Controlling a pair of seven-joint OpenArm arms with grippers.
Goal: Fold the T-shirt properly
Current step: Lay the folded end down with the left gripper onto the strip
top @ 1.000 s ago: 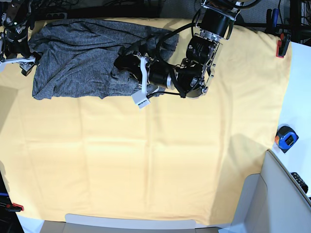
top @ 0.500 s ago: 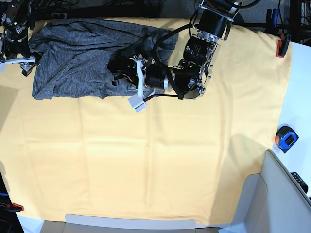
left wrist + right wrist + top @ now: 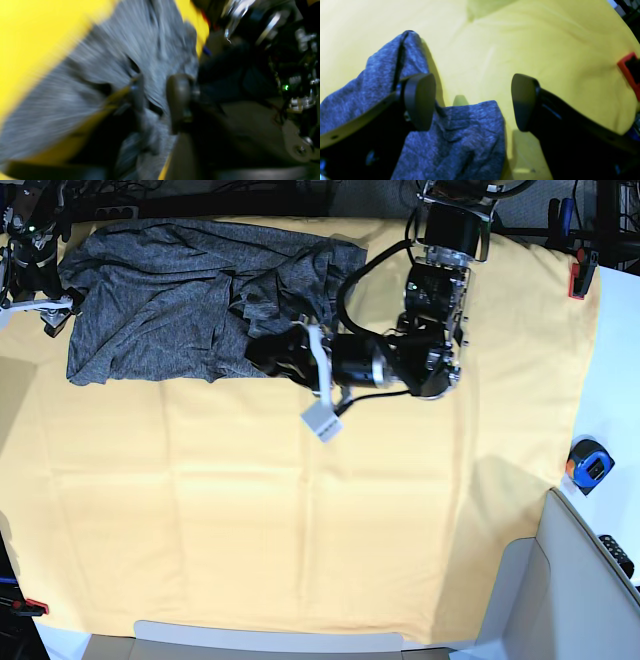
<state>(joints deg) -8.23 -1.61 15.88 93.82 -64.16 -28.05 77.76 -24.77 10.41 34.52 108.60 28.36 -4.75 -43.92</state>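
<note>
Yellow-orange cloth (image 3: 300, 530) covers most of the table. On it, the heather-grey T-shirt (image 3: 170, 300) lies bunched along the far edge, toward the far-left corner. At the shirt's right edge, the left gripper (image 3: 156, 100) has its jaws close together with grey fabric between them; blur hides whether they grip it. At the far-left corner, the right gripper (image 3: 472, 100) hangs wide open over the shirt, holding nothing.

Rumpled grey T-shirt (image 3: 170, 300) lies at far-left cloth edge.
</note>
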